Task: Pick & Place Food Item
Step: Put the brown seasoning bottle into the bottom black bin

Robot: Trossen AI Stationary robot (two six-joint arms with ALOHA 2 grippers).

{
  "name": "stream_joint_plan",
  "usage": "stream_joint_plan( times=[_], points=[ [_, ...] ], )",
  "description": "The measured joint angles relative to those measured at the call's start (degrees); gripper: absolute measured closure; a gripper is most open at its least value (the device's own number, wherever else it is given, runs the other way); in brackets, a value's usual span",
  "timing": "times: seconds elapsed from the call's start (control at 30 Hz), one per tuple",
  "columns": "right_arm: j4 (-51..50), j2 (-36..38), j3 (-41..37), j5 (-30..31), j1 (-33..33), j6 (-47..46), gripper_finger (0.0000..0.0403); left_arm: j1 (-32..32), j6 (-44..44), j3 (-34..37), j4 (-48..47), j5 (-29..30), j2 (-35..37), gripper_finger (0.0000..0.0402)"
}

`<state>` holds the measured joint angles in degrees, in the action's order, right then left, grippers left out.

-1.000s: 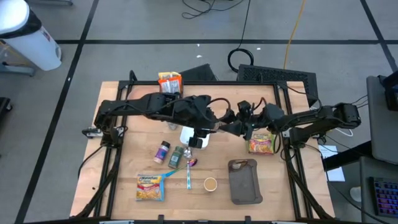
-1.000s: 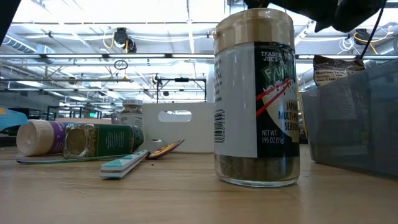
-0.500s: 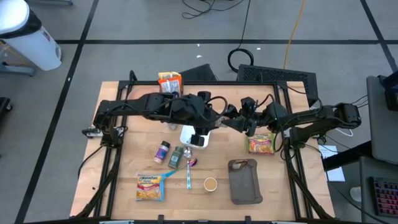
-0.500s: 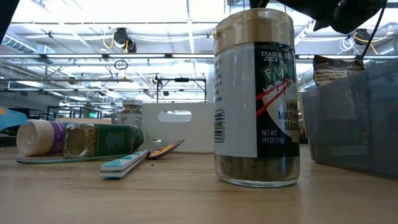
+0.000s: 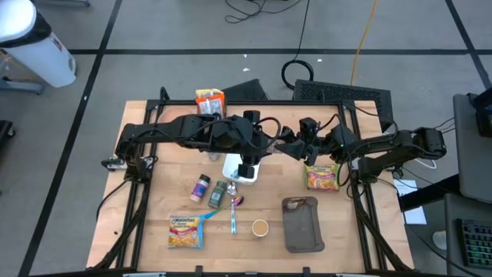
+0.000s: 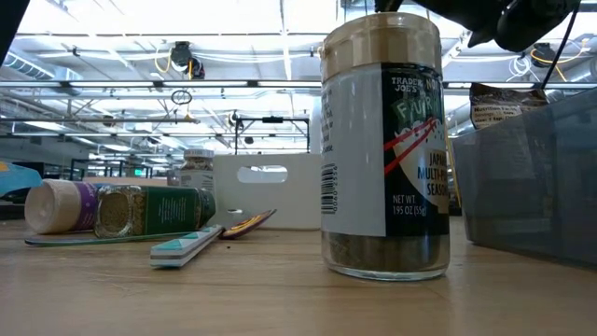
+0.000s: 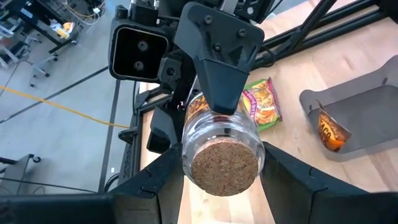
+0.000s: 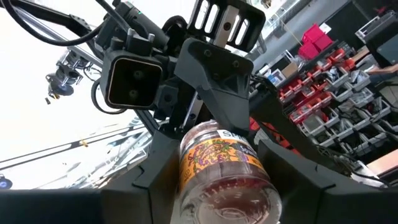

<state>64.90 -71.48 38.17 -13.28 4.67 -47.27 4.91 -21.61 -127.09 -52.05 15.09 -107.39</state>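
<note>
**Jar held from one end above the bench**

The left end effector [image 7: 221, 179] is clamped on a clear glass spice jar with a coloured label [image 7: 224, 149], its two dark fingers [image 7: 163, 182] pressed against the jar's sides. The right end effector [image 8: 211, 182] meets it head-on and has its own fingers still part open around the same jar from the opposite end. The jar hangs between the two, clear of the wood.

The risk here, as I judge it, is the handover itself. If the left lets go before the right grips firmly, the round, smooth glass could slip or tilt and fall. If both pull at once, the jar may twist in the fingers.

Directly below the left end effector sits a white box [image 5: 240, 171]. Below the right one lies a bright noodle packet [image 5: 324, 177], and farther on a grey plastic tray [image 5: 301, 225]. A fall could strike any of them.

Farther out the wooden bench [image 5: 154, 192] carries more small jars, a second noodle packet [image 5: 185, 231] and a spoon [image 5: 233, 219]. Around it is grey floor with black tape lines and loose cables.
</note>
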Motion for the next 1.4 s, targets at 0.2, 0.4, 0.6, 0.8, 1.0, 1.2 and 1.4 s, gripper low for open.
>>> stream_joint_plan(
  times=[0.2, 0.4, 0.6, 0.8, 1.0, 1.2, 1.4],
  points=[
    [0.0, 0.0, 0.0, 0.0, 0.0, 0.1, 0.0208, 0.0, -0.5, 0.0, 0.1, 1.7, 0.0, 0.0218],
    [0.1, 0.0, 0.0, 0.1, 0.0, 0.4, 0.0213, 0.0, -0.9, 0.0, 0.1, 2.5, 0.0, 0.0218],
    [0.1, 0.0, 0.0, -0.1, 0.0, 0.1, 0.0218, -0.1, -0.8, 0.0, 0.1, 2.6, 0.0, 0.0218],
    [-0.9, -0.1, -0.1, -1.2, -0.1, -1.7, 0.0168, -0.3, -0.9, -0.1, 1.0, 4.6, 0.0, 0.0218],
    [-1.2, -0.1, -0.2, -1.0, -0.3, -1.8, 0.0146, -1.0, -0.4, -0.2, 0.6, 2.7, 0.0, 0.0219],
    [-0.5, -0.1, -0.2, -0.9, -0.2, -1.3, 0.016, -1.2, -0.3, -0.2, 0.6, -1.7, 0.0, 0.0219],
    [-0.4, -0.1, -0.1, -0.9, 0.2, -1.1, 0.0168, -1.1, -0.2, -0.2, 0.5, -4.2, 0.0, 0.0219]
  ],
)
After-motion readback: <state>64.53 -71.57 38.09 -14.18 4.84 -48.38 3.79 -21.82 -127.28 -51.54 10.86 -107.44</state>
